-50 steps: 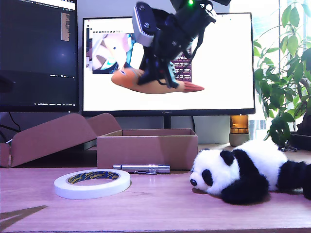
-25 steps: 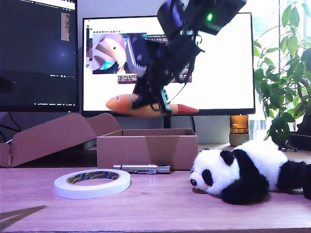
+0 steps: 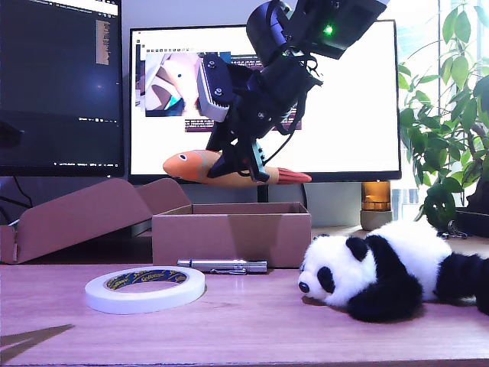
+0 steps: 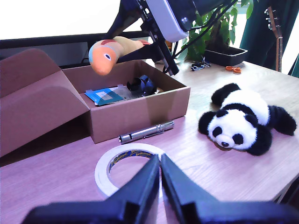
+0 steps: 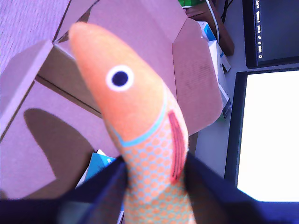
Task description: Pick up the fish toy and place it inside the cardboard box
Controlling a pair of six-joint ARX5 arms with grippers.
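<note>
A roll of white tape (image 3: 145, 289) is seen lying flat on the pinkish surface (image 3: 252, 329), towards the exterior view's left. Just behind it a slim silver penlight (image 3: 223, 265) lies on its side. A black-and-white panda plush (image 3: 390, 275) is sprawled belly-down at the exterior view's right, its face turned towards the tape. A longer brown cardboard piece with flaps (image 3: 84, 214) is propped at a slant at the far left of that view. Two monitors are set at the back: a dark one (image 3: 61, 84) and a bright white one (image 3: 351, 115). A leafy green plant (image 3: 451, 115) is seen at the far right.
</note>
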